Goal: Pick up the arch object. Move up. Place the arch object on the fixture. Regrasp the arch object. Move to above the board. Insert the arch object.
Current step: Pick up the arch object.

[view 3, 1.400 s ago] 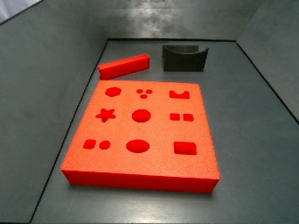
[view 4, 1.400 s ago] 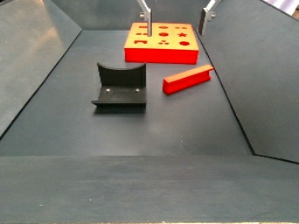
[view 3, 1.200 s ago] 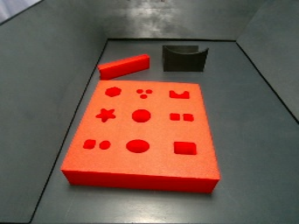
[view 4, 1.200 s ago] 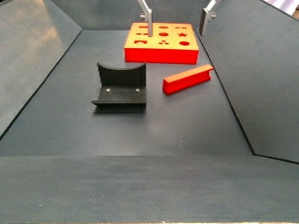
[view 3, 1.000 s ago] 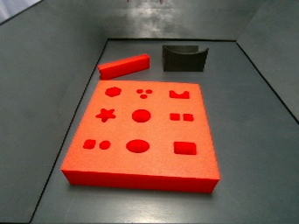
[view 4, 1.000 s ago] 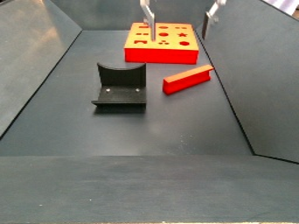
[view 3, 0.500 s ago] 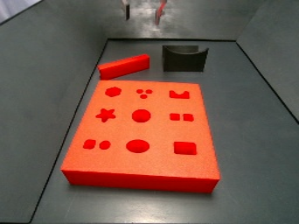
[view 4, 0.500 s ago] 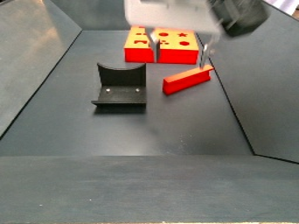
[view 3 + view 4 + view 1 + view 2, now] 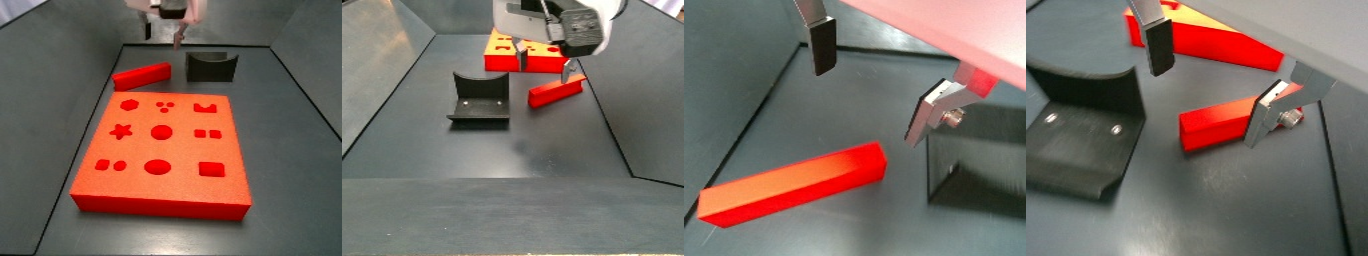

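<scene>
The hand (image 9: 1213,85) hangs wide open, empty, just above the red bar (image 9: 1227,122), the fixture (image 9: 1082,125) beside it.

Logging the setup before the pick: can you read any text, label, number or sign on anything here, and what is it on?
None: no readable text in any view.
Board: only recessed shapes, no lettering.
Arch, fixture: plain.
Gripper, above the arch with jaws open: no marking.

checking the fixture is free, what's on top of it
Nothing rests on the fixture; its scooped top is bare. The arch lies beside it on the floor. The gripper hangs open above the arch.
</scene>
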